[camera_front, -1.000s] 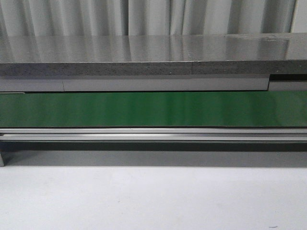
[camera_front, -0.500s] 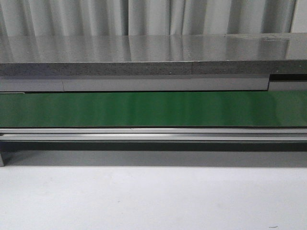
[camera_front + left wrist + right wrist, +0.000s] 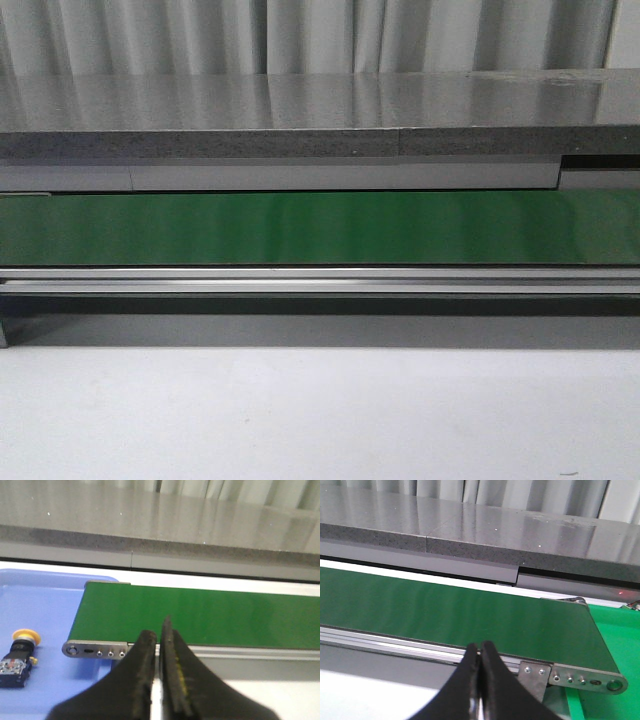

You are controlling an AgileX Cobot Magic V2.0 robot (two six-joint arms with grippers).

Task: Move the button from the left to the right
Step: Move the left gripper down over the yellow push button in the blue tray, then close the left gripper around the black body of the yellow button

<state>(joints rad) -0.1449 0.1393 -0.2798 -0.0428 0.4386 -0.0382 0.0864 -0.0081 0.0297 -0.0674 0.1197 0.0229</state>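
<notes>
The yellow-capped, black-bodied button (image 3: 18, 653) lies lengthwise in the blue plastic tray (image 3: 45, 595), off beside the nearer left claw (image 3: 159, 641), which is closed and empty, as is the right claw (image 3: 480, 656).

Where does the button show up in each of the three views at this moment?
Front view: not in it; only the green conveyor belt and the table show.
Left wrist view: the button lies on its side on the blue tray, off the belt's end.
Right wrist view: not in it.
Shared landmark: the green conveyor belt runs through all three views.
</notes>
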